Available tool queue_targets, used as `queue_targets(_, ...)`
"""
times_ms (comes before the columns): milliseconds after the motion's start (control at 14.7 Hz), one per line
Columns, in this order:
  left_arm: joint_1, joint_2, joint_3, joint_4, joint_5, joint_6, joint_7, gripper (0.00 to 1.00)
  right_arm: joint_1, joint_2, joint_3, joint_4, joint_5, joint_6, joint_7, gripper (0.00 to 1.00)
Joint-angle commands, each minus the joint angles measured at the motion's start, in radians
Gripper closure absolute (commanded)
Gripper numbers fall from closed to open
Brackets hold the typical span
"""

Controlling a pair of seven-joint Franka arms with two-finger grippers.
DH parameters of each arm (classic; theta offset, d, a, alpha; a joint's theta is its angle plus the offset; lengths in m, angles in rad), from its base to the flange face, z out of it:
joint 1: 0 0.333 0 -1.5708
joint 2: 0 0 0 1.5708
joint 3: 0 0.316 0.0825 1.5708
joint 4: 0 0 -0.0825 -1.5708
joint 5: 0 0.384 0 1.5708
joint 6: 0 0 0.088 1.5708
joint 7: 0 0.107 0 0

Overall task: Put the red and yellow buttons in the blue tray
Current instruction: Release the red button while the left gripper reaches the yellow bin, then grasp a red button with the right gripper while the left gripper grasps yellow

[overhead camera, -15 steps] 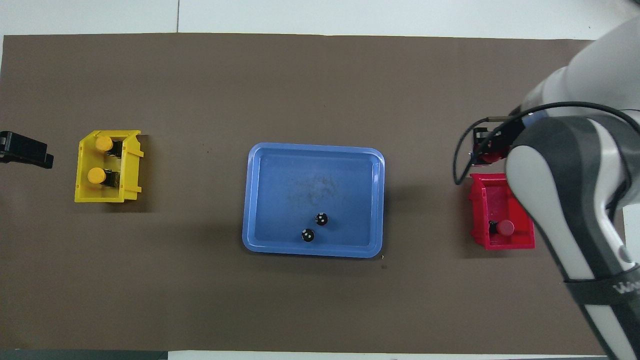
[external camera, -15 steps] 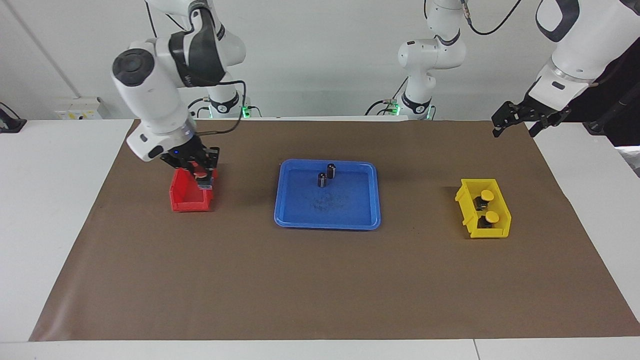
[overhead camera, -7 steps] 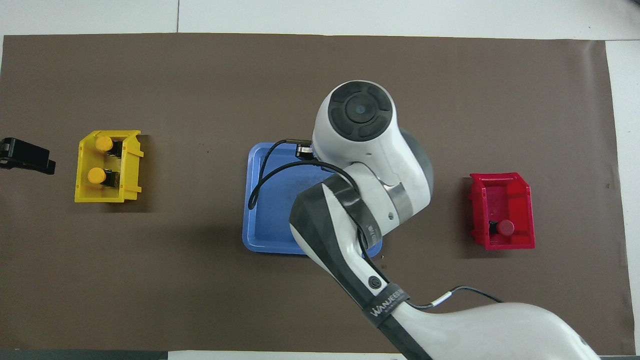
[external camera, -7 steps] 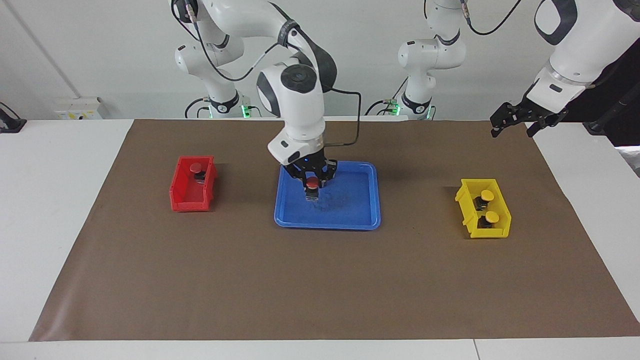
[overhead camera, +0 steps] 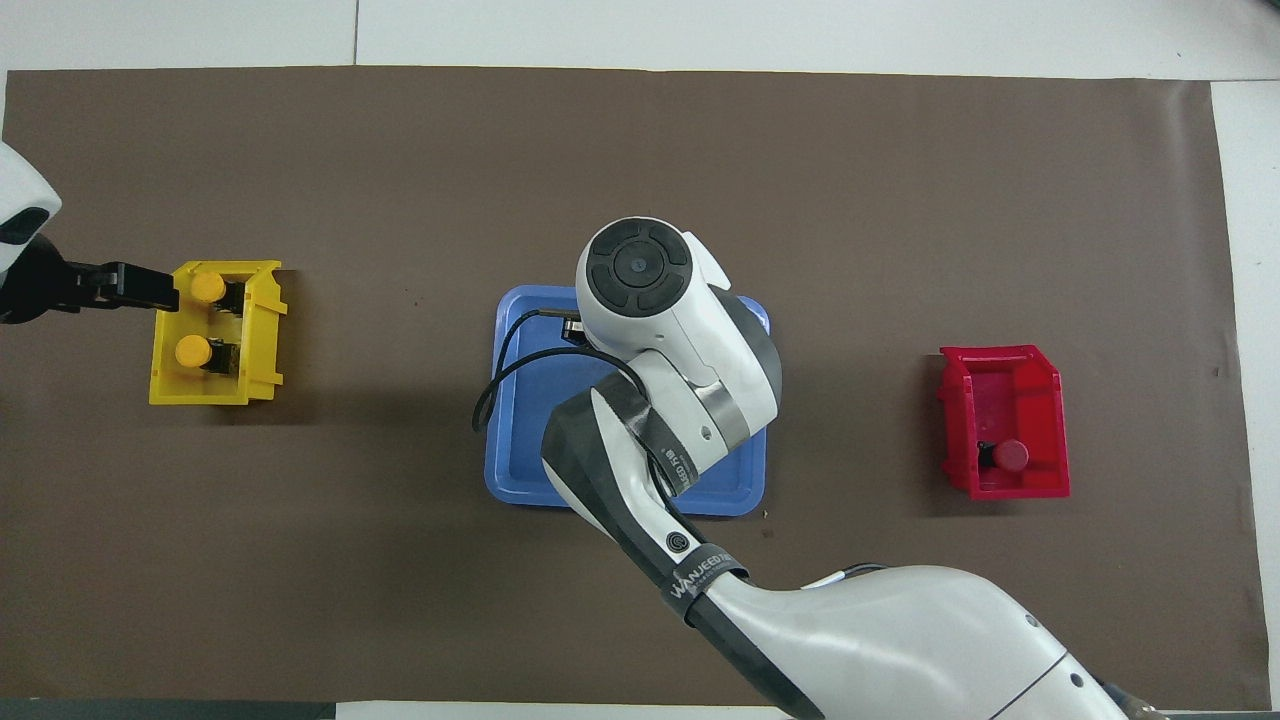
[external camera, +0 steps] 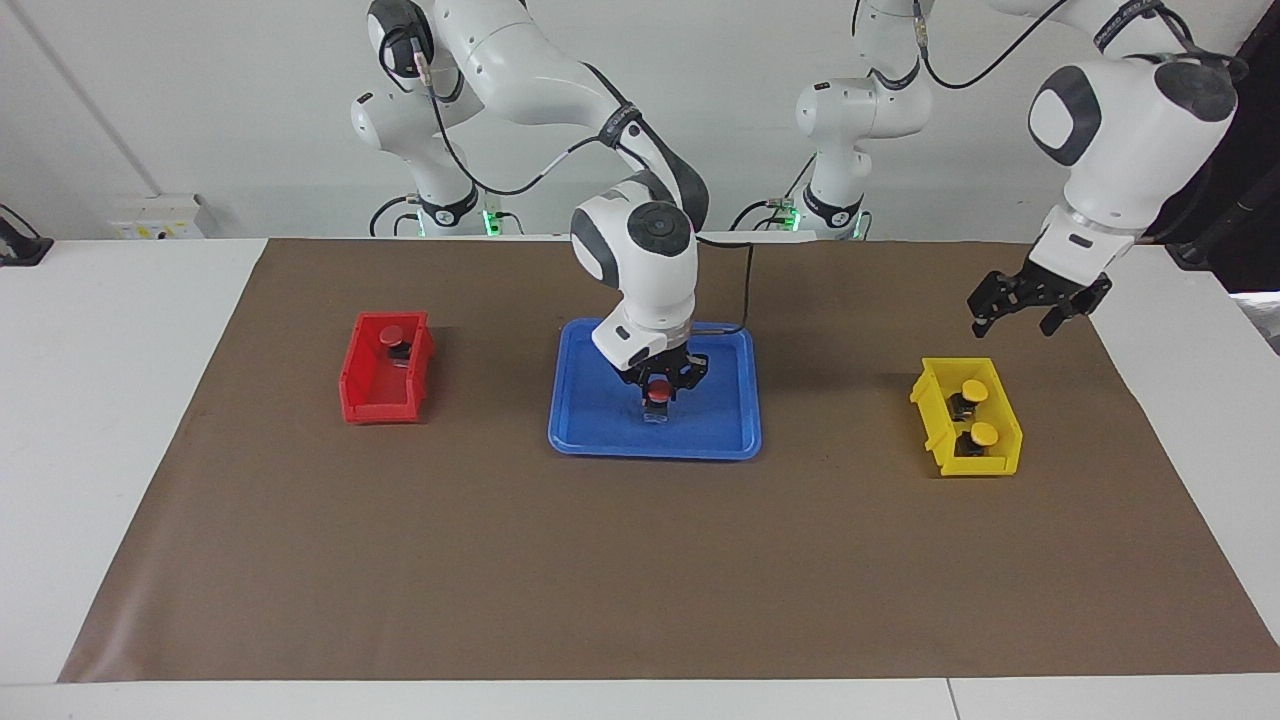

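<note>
My right gripper [external camera: 657,403] is shut on a red button [external camera: 657,391] and holds it low inside the blue tray [external camera: 590,435]; I cannot tell whether it touches the floor. In the overhead view the right arm covers the gripper and most of the tray [overhead camera: 515,400]. A second red button [external camera: 393,335] lies in the red bin [external camera: 372,400]. Two yellow buttons [external camera: 973,390] [external camera: 985,433] sit in the yellow bin [external camera: 940,420]. My left gripper [external camera: 1035,308] is open and empty in the air, over the brown mat beside the yellow bin [overhead camera: 262,340].
A brown mat [external camera: 640,560] covers the table. The red bin [overhead camera: 1040,385] stands toward the right arm's end, the yellow bin toward the left arm's end. The two dark capless cylinders in the tray are hidden by the right arm.
My right gripper carried the red button from the red bin into the blue tray and has sunk lower there. My left gripper has come down from the table's edge to beside the yellow bin.
</note>
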Motion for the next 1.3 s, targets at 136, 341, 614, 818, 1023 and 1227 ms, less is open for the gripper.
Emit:
queue_targets(136, 0.039, 0.166, -0.004, 0.016, -0.004, 0.180, 0.015, 0.28, -0.007, -0.049, 0.004, -0.111, 0.007, 0.078, 0.010, 0.51)
queue_targets(341, 0.047, 0.204, -0.004, 0.016, -0.004, 0.229, 0.015, 0.34, -0.011, -0.055, -0.001, -0.079, 0.007, 0.052, 0.010, 0.01)
queue_targets(614, 0.045, 0.217, -0.004, 0.007, -0.006, 0.247, 0.012, 0.34, -0.108, -0.181, -0.009, -0.013, -0.031, -0.124, -0.094, 0.01)
queue_targets(818, 0.044, 0.224, -0.004, 0.005, -0.006, 0.253, 0.012, 0.34, -0.294, -0.405, -0.007, -0.192, -0.034, -0.250, -0.420, 0.01)
queue_targets(1023, 0.044, 0.238, -0.004, 0.005, -0.006, 0.264, 0.012, 0.34, -0.440, -0.562, -0.009, -0.387, -0.034, -0.265, -0.605, 0.01)
queue_targets(1227, 0.044, 0.241, -0.004, -0.027, -0.006, 0.304, 0.010, 0.34, -0.551, -0.628, -0.009, -0.542, -0.034, -0.198, -0.728, 0.06)
